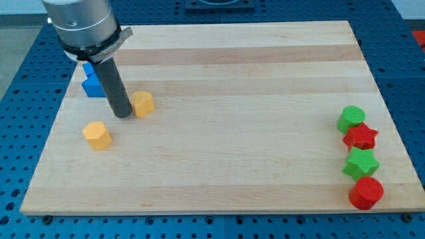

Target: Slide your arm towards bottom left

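My tip (123,115) rests on the wooden board (232,66) at the view's left. A yellow block (143,103) sits just to its right, close to or touching the rod. A second yellow block (97,135) lies below and to the left of the tip, apart from it. A blue block (93,84) lies above and to the left of the tip, partly hidden behind the rod and the arm's grey head.
At the view's right edge stand a green rounded block (350,119), a red star block (360,137), a green star block (360,162) and a red rounded block (366,192) in a column. A blue perforated table surrounds the board.
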You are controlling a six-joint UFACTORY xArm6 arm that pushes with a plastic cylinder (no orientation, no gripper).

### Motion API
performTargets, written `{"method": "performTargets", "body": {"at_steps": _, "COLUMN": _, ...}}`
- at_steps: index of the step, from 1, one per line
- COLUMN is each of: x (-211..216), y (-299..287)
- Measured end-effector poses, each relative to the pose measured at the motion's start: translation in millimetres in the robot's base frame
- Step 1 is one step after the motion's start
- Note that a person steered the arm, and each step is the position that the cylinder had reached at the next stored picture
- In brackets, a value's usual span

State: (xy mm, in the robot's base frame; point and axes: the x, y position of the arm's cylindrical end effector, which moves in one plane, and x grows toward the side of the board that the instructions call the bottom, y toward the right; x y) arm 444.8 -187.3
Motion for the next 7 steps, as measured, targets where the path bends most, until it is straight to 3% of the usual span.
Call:
{"method": "performTargets", "body": {"at_steps": 1, "x": 4, "y": -39}}
{"method": "performTargets", "body": {"at_steps": 5, "x": -15, "y": -64}}
{"method": "performTargets", "body": {"at_steps": 7, "x": 1, "y": -118}}
